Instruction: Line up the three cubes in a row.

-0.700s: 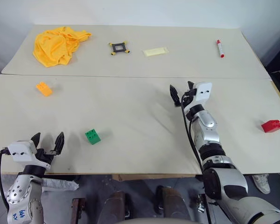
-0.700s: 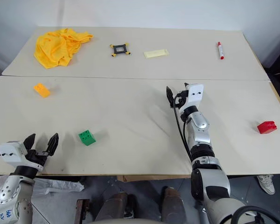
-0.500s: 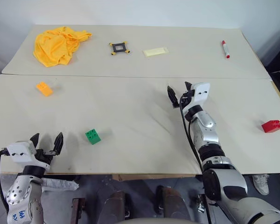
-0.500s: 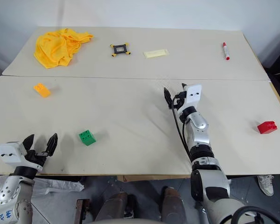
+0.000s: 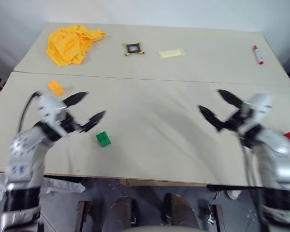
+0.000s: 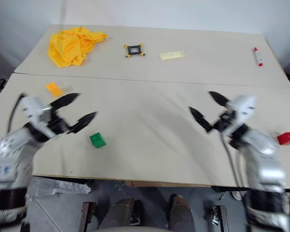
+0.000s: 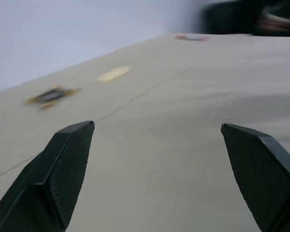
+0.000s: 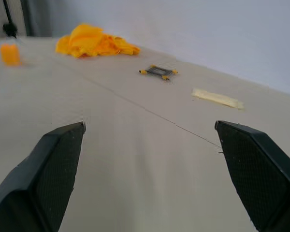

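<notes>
The worktop (image 6: 150, 140) carries no container; every item lies directly on its pale surface. No legible writing appears on any object on it.

Task items:
- Green cube (image 6: 97, 140): on the near half of the worktop, toward the left. It lies just below and slightly right of the left gripper (image 6: 76, 110) as the head views show it, near the lower fingertip but apart from it and outside the gap between the fingers.
- Orange-yellow cube (image 6: 53, 89): on the left side, just past the seam between the two worktop panels on the near side. It lies behind the left gripper, near its upper finger, not touching.
- Red cube (image 6: 287, 138): at the right edge of the worktop, behind the right arm's wrist and well apart from the fingertips of the right gripper (image 6: 207, 109).

The three cubes are spread wide apart, not in a row.

Finger state:
- Left gripper: fingers spread wide, holding nothing, pointing toward the worktop's centre.
- Right gripper: fingers spread wide, holding nothing, pointing toward the centre from the opposite side.

Other items, all on the far panel:
- Yellow cloth (image 6: 73, 43), crumpled, at the far left.
- Black square frame (image 6: 134, 49) with yellow corners.
- Pale yellow flat piece (image 6: 172, 55), right of the frame.
- Red-and-white marker (image 6: 257, 56), at the far right.
</notes>
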You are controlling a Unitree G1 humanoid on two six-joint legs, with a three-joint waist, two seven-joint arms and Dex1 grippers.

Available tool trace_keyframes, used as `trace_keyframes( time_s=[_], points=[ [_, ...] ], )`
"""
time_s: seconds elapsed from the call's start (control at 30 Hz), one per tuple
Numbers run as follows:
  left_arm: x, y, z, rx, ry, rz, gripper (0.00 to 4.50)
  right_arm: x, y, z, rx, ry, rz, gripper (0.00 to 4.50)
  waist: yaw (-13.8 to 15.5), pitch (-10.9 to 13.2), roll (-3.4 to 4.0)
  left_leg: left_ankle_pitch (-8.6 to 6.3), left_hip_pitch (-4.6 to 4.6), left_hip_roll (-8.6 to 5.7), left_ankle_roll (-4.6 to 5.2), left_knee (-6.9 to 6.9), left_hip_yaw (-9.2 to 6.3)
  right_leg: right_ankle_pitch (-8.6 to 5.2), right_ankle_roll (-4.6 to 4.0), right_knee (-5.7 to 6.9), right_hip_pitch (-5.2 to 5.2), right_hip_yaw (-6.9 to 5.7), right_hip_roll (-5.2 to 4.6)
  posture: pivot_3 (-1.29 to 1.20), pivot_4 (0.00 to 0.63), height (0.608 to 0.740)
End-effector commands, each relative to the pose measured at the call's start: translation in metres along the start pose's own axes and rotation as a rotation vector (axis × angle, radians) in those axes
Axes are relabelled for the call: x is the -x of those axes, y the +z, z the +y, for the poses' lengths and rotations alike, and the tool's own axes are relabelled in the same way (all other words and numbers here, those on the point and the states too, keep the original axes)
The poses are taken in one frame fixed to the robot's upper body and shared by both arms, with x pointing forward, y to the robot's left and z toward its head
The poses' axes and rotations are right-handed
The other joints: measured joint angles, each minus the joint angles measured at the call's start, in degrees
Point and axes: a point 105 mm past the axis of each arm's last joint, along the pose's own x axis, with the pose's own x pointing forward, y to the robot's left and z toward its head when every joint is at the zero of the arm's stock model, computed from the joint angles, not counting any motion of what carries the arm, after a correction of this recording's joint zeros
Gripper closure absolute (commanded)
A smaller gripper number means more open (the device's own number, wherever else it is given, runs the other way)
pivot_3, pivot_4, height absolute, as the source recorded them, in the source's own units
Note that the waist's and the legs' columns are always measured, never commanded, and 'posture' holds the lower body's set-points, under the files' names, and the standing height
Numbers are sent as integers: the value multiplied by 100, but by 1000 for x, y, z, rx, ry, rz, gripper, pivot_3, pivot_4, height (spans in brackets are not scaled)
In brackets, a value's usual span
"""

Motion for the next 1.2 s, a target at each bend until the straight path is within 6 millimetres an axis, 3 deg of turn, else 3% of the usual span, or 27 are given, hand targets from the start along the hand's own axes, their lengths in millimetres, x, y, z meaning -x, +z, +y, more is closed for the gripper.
trace_keyframes(
  time_s=[0.03, 0.23, 0.4, 0.5, 0.63, 0.97, 1.2],
  points=[
    [-19, -2, -28, 72, -261, 19, 45, 48, 21, -12, 44, -107, 60, 0, 10, 0, -4, 0, 1, 7, -2, -9, 12, -1, 1, -11, -1, -8, 5, 0, 150, 740],
    [-48, -3, -41, 96, -413, -2, 45, 150, 4, -37, 48, -399, 309, 0, 45, 1, -5, 8, 3, 12, -10, -10, 20, -1, 14, -27, 5, -1, 20, 0, 150, 740],
    [-53, -6, -46, 98, -452, -13, 45, 202, -20, -39, -71, -519, 443, 0, 2, 0, -9, 9, 10, 13, -7, -12, 30, 5, 24, -32, 5, 21, 18, 0, 150, 740],
    [-55, -6, -47, 92, -453, -29, 45, 201, -29, -48, -104, -555, 455, 0, -4, 0, -8, 10, 12, 14, -6, -11, 31, 5, 23, -30, 4, 24, 16, 0, 150, 740],
    [-55, -3, -46, 85, -428, -34, 45, 182, -28, -80, -118, -596, 446, 0, -79, -1, -4, 11, 18, 12, -5, -2, 34, 6, 23, -20, 5, 32, 8, 0, 150, 740],
    [-47, 1, -47, 58, -350, -34, 45, 151, -60, -148, -276, -622, 669, 0, -12, 0, 0, 16, -4, 4, 5, 10, 17, 6, 23, -18, 5, 7, -2, 0, 150, 740],
    [-39, 3, -46, 49, -305, -14, 45, 133, -85, -157, -390, -575, 767, 0, 4, 1, 1, 16, -8, 5, 6, 22, 16, 9, 30, -18, 7, 6, -2, 0, 150, 740]
  ],
)
